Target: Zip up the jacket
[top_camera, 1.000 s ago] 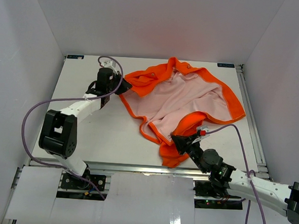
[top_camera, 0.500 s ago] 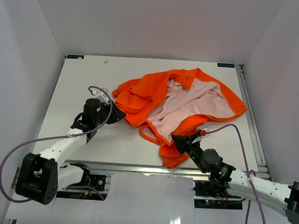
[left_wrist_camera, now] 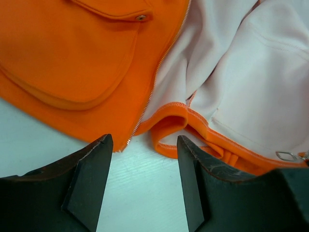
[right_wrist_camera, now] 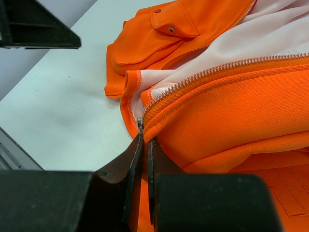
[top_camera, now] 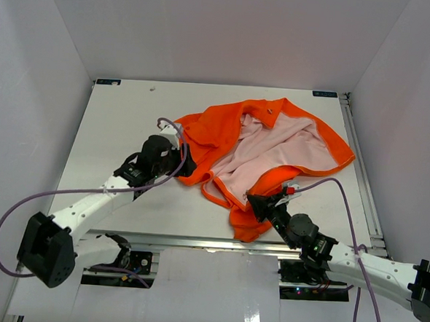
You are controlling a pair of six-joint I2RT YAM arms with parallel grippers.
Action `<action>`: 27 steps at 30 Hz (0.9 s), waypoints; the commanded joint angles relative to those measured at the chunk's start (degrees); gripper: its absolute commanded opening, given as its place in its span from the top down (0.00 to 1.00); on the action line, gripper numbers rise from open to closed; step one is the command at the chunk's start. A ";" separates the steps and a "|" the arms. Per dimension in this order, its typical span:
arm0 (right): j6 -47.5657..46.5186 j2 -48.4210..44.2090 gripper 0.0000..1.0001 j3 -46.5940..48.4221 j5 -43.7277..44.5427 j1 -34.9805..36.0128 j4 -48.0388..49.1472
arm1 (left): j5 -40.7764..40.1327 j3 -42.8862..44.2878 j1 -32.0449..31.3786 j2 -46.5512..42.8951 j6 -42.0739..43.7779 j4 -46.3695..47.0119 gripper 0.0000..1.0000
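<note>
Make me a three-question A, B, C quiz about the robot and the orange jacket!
1. Where does the jacket lie? A) on the white table B) on a chair C) on a hanger
2. What colour is its lining? A) blue B) green C) pale pink
3. How is the left gripper? A) shut on a ball B) open, holding nothing C) hidden
Answers: 1 A, it sprawls on the tabletop; 2 C, pink shows inside the open front; 3 B, its fingers stand apart, gripping nothing.
</note>
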 commanded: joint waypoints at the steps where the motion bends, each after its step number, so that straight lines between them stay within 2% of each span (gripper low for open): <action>1: 0.25 -0.27 0.92 -5.35 0.42 0.24 2.52 | 1.01 8.14 -1.00 9.52 14.11 -5.86 0.37; 3: 0.25 -0.64 0.92 -5.68 -0.12 0.29 2.69 | 1.63 12.15 -0.77 14.08 19.50 -9.13 0.39; 5: 0.32 -1.00 0.92 -5.91 -0.72 0.25 2.85 | 3.94 19.83 0.26 18.36 23.04 -14.05 0.39; 9: 0.43 -2.40 0.92 -6.31 -1.51 0.32 2.77 | 15.80 29.23 4.70 24.85 30.83 -25.17 0.45; 11: 0.51 -3.72 0.92 -6.58 -1.42 0.24 2.33 | 17.98 32.17 5.32 26.68 33.24 -28.68 0.47; 16: 0.43 -7.03 0.92 -7.00 -1.51 0.28 0.85 | 19.59 30.33 5.59 28.79 38.45 -33.84 0.47; 20: 0.51 -9.07 0.92 -7.44 -1.43 0.32 -0.25 | 22.83 30.18 5.59 30.87 37.96 -33.49 0.48; 27: 0.53 -10.16 0.92 -7.71 -1.16 0.24 -0.88 | 23.37 30.76 5.59 37.44 36.32 -33.39 0.51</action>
